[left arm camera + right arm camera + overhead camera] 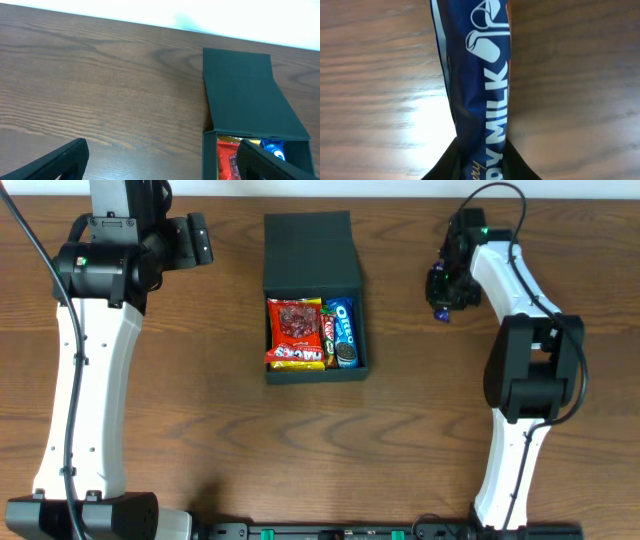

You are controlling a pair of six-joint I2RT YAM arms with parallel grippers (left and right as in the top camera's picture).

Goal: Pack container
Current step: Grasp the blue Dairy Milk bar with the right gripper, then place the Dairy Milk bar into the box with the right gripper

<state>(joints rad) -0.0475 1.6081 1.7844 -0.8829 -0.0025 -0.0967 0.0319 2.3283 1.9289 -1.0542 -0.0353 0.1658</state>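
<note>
The container (314,255) is a dark teal-black box at the table's middle back, its flap lid folded open away from me. Inside lie a red snack packet (295,332), a narrow red-green packet and a blue Oreo pack (345,332). It also shows in the left wrist view (240,85). My right gripper (443,298) is right of the box, above the table, shut on a dark blue Dairy Milk chocolate bar (477,75), which it pinches around its middle. My left gripper (200,240) is open and empty, left of the box's lid.
The wood-grain table (200,430) runs to a white edge at the back. Both white arms stand at the left and right sides, their bases at the front edge.
</note>
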